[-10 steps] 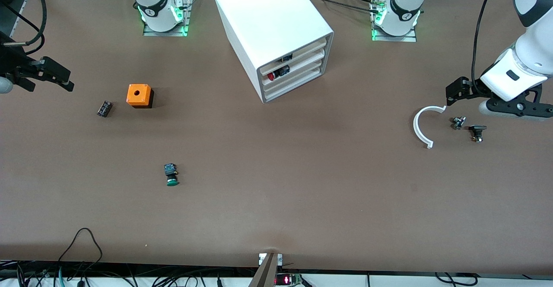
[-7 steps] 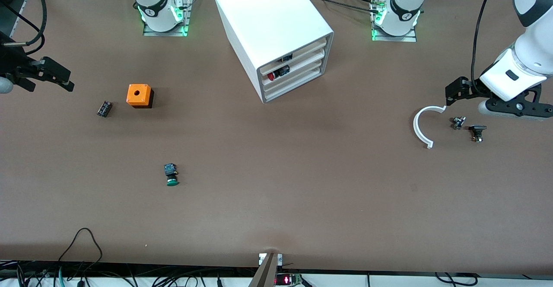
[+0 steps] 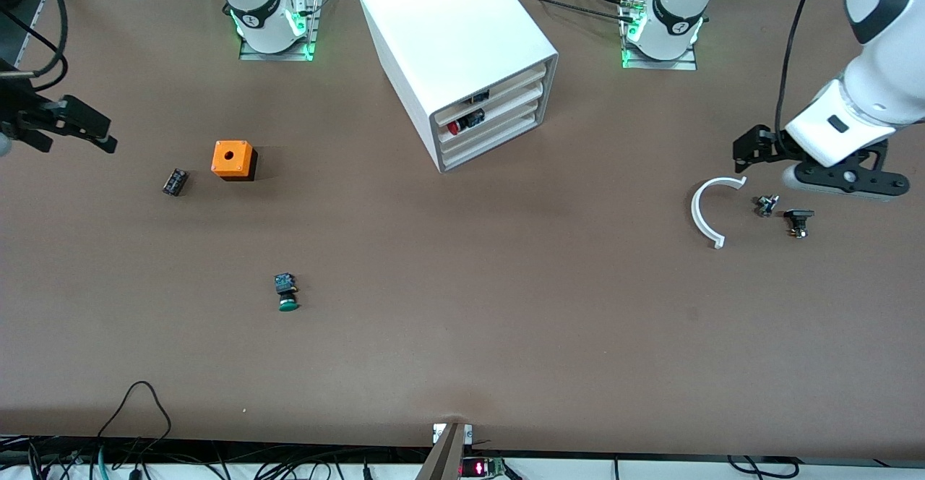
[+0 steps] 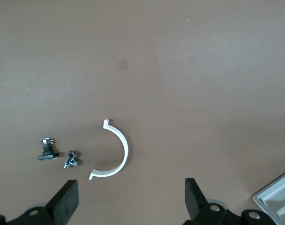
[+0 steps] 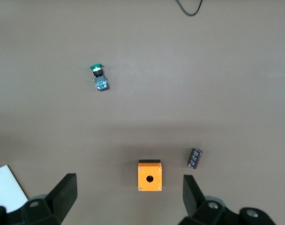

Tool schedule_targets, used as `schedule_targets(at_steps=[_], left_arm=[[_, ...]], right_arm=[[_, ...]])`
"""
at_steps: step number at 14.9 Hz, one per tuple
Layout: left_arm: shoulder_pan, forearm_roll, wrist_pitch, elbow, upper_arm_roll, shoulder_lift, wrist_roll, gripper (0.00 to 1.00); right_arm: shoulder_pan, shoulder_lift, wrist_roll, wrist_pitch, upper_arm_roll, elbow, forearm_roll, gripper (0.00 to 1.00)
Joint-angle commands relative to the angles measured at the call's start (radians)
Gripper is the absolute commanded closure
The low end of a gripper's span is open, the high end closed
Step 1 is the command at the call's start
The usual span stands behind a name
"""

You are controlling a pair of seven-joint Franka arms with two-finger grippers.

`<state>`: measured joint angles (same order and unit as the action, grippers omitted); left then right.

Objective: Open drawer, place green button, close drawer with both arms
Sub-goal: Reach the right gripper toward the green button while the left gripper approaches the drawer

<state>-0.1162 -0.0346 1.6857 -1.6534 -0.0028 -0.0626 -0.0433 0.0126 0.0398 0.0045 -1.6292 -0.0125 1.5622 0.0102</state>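
My left pincer [image 3: 751, 149] hangs spread and empty over the desk [image 3: 506, 306] at the left arm's end, above a white curved clip [image 3: 707, 211] and two small dark fittings [image 3: 782, 212]. My right pincer [image 3: 87, 127] hangs spread and empty over the right arm's end, near the orange cube [image 3: 232, 160] and a small dark block [image 3: 174, 181]. The green button [image 3: 286, 293] lies on its side at about five o'clock from the cube, nearer the front camera. The cabinet [image 3: 455, 53] stands between my bases; the third drawer [image 3: 485, 135] looks shut, though I can't be sure
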Motion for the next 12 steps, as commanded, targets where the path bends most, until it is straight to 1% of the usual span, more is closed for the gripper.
schedule_targets(at_steps=[1,3,5,7,8,9,10,11,12], left_arm=[[-0.002,0.016,-0.004,0.003,-0.02,-0.026,0.01,0.0],[0.009,0.019,-0.004,0.033,-0.02,-0.034,0.005,0.0],[0.01,0.019,-0.009,0.034,-0.019,-0.036,0.006,0.0],[-0.003,0.028,-0.038,0.029,-0.022,-0.048,0.005,0.0],[-0.014,0.048,-0.09,0.03,-0.028,-0.061,0.002,0.0],[-0.028,0.083,-0.127,0.032,-0.048,-0.078,-0.003,0.0],[-0.029,0.131,-0.13,0.032,-0.055,-0.103,-0.006,0.0],[-0.03,0.195,-0.13,0.032,-0.059,-0.129,-0.01,0.0],[-0.03,0.284,-0.129,0.03,-0.059,-0.156,-0.016,0.0]], right_arm=[[0.01,0.048,-0.001,0.025,0.009,0.001,0.014,0.0],[0.017,0.077,-0.001,0.022,0.014,0.006,0.027,0.0],[0.029,0.11,-0.006,-0.024,0.017,0.007,0.04,0.0],[0.032,0.156,-0.119,-0.066,0.017,0.007,0.065,0.0],[0.032,0.185,-0.186,-0.093,0.017,0.007,0.089,0.0],[0.03,0.212,-0.214,-0.116,0.017,0.01,0.111,0.0],[0.032,0.232,-0.219,-0.136,0.017,0.01,0.12,0.0],[0.04,0.245,-0.221,-0.158,0.017,0.013,0.12,0.0],[0.044,0.265,-0.221,-0.187,0.019,0.018,0.119,0.0]])
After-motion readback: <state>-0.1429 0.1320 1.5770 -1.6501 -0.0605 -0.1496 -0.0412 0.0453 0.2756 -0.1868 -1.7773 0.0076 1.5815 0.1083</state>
